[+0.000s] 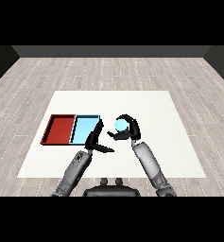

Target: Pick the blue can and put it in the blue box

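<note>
Table: a white rectangular table top (146, 104) is filling the middle of the frame, with grey wooden floor planks (108, 71) showing around it toward the upper part of the picture.

Trays: a shallow red rectangular tray (59, 129) is lying at centre left, and a shallow light blue rectangular tray (84, 127) is lying just to its right — the two are sitting side by side, edges touching. Nothing is showing inside either one.

Can: the small round light blue can (119, 125) is sitting just right of the frame's centre, well inside the curl of the right hand. It is outside the light blue tray, a little to the right of that tray's right edge, and whether it is resting on the table or lifted off it cannot be told.

Right hand: the black right hand (131, 128) is coming up from the lower right on its grey forearm. Its fingers are arching over the top of the can and its thumb is reaching in beneath, so the hand is wrapping round the can.

Left hand: the black left hand (96, 138) is rising from the lower left — its fingers are stretching straight up along the light blue tray's right edge, thumb pointing right, holding nothing.
</note>
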You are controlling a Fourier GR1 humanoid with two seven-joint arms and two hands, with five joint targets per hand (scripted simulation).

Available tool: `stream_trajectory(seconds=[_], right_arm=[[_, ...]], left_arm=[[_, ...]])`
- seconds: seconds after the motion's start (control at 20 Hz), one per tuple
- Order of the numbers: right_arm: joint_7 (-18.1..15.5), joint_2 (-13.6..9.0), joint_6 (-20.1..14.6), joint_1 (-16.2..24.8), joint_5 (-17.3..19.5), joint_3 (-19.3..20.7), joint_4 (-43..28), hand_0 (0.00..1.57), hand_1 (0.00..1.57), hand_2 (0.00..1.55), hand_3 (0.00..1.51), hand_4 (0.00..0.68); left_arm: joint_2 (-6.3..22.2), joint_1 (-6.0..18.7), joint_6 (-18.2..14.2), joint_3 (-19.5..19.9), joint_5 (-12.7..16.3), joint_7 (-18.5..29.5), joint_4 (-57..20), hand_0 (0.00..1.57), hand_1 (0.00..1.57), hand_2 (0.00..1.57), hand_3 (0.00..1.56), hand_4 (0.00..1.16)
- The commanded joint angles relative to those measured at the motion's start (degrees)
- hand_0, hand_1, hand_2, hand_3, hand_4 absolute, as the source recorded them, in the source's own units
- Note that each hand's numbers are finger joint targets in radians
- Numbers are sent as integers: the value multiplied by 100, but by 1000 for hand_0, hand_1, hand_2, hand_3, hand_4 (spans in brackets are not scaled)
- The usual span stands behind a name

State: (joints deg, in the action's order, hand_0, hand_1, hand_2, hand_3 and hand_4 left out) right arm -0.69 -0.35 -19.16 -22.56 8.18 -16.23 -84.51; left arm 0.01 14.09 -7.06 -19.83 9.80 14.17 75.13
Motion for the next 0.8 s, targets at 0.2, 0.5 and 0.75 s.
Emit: stream_trajectory(seconds=[0.2, 0.5, 0.75], right_arm=[[154, 34, 305, -233, -114, 293, -35, 1476, 1476, 1463, 1398, 604], [-251, 35, 13, -309, -359, -110, 310, 1479, 1479, 1459, 1393, 605], [-232, 35, -254, 82, -69, -615, -7, 1482, 1482, 1458, 1394, 609]], left_arm=[[-1, 234, -352, -350, 438, -436, 147, 0, 0, 0, 0, 0], [-1, 523, -351, -265, 708, 290, -849, 0, 0, 0, 0, 0], [1, 556, -239, -218, 621, 455, -1062, 0, 0, 0, 0, 0]])
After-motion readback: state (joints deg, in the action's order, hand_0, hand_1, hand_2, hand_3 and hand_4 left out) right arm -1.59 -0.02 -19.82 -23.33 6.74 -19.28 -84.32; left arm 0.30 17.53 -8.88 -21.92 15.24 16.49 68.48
